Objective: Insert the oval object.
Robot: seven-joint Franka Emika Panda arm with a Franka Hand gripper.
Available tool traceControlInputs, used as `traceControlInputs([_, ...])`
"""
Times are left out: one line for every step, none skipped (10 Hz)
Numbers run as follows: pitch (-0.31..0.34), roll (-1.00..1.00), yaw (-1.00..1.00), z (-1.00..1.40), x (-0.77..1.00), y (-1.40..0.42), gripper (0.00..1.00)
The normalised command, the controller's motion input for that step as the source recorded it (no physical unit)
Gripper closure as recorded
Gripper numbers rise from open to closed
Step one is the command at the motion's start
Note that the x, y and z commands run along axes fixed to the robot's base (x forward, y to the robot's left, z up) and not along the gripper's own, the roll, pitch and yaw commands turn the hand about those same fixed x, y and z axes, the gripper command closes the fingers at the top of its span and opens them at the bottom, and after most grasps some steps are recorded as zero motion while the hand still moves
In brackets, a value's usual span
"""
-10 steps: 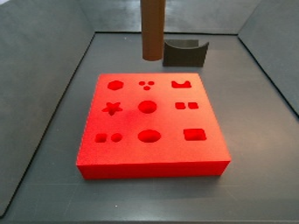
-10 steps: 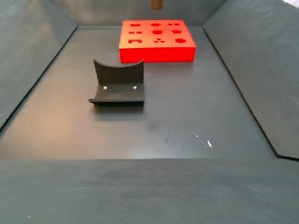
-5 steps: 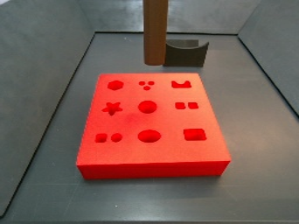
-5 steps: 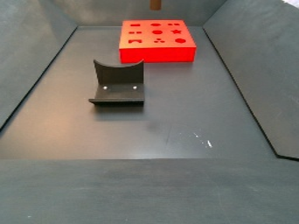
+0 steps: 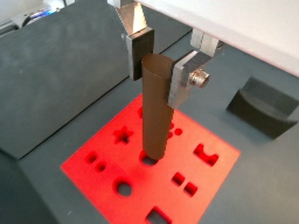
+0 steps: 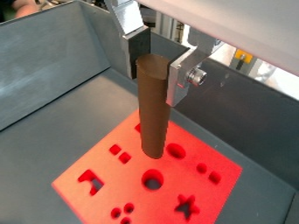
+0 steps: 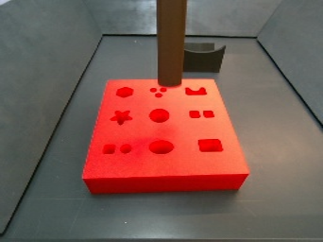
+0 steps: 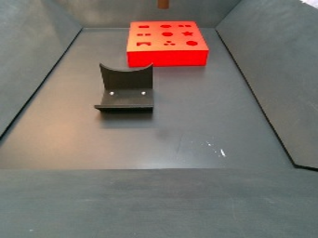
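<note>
My gripper (image 5: 162,63) is shut on the top of the oval object (image 5: 153,114), a long brown peg that hangs upright, and both wrist views show it (image 6: 153,109). Its lower end hovers above the red board (image 5: 122,162), which has several shaped holes. In a side view the peg (image 7: 172,43) comes down from the top edge and ends above the board's middle; the gripper is out of that view. The oval hole (image 7: 161,146) lies in the board's near row. The other side view shows the board (image 8: 174,56), far off, and a dark fixture, nearer.
The dark fixture (image 8: 125,88) stands on the grey floor well away from the board. In a side view it (image 7: 206,57) shows behind the peg, and in a wrist view (image 5: 267,105) it lies beyond the board. Grey walls (image 7: 76,76) enclose the floor.
The peg has moved with the gripper toward the board's near row, and its lower end now hangs over the middle of the board.
</note>
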Motion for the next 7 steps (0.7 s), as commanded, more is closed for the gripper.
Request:
traceControlInputs([0.01, 0.23, 0.01, -0.02, 0.18, -0.73, 1.0])
traceControlInputs([0.011, 0.23, 0.03, -0.04, 0.17, -0.69, 1.0])
traceControlInputs([0.0, 0.2, 0.02, -0.09, 0.14, -0.63, 1.0])
traceControlInputs([0.0, 0.11, 0.03, -0.23, 0.05, -0.47, 1.0])
traceControlInputs([-0.016, 0.01, 0.01, -0.55, 0.0, -0.39, 1.0])
traceControlInputs([-0.029, 0.0, 0.02, -0.68, -0.03, -0.29, 1.0])
traceControlInputs([0.0, 0.0, 0.0, -0.55, -0.08, -0.09, 1.0])
